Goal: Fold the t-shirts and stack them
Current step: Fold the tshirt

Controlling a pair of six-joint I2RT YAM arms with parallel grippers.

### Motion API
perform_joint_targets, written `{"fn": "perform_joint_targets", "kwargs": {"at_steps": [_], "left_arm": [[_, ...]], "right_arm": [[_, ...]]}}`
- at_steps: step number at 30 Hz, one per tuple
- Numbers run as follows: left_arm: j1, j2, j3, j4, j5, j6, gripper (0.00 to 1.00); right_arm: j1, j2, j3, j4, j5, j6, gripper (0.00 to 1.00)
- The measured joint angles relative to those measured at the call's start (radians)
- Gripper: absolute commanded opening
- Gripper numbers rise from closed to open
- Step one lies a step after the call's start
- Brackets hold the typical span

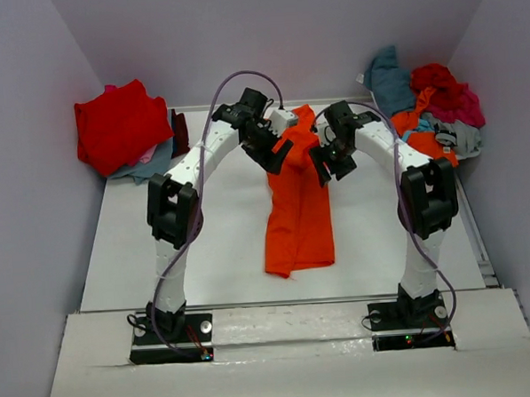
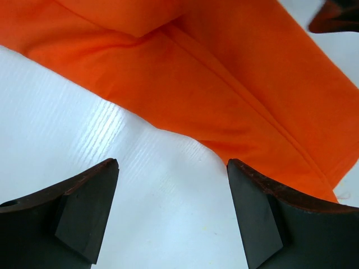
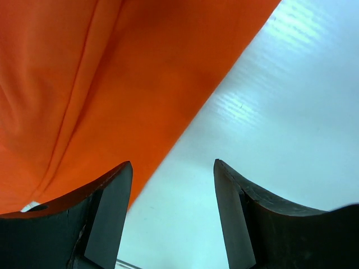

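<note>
A white worktop [image 1: 215, 254] fills a narrow booth, shut in by a left wall [image 1: 25, 193], a back wall [image 1: 274, 29] and a right wall [image 1: 523, 167] — all plain pale lilac, bare and matte. A thin metal strip [image 1: 477, 241] runs along the worktop's right edge. A separate white board [image 1: 292, 379] lies across the near edge, a straight seam between the two. Close up, the worktop shows fine parallel ribs and soft bright glints — the light is even, the shadows faint.

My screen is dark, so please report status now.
Left gripper, right gripper: open, empty. Orange t-shirt lies folded long on table, between them. Nothing blocking.
</note>
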Motion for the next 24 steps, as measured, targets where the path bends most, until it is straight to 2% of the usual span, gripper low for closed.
{"fn": "perform_joint_targets", "kwargs": {"at_steps": [12,24], "left_arm": [[0.013,0.303,0.161,-0.021,-0.064,0.003,0.90],[0.048,0.335,0.220,-0.019,-0.077,-0.003,0.90]], "right_arm": [[0.000,-0.129,-0.138,-0.047,-0.048,-0.021,0.65],[0.019,-0.138,-0.194,-0.077,-0.133,-0.029,0.59]]}}
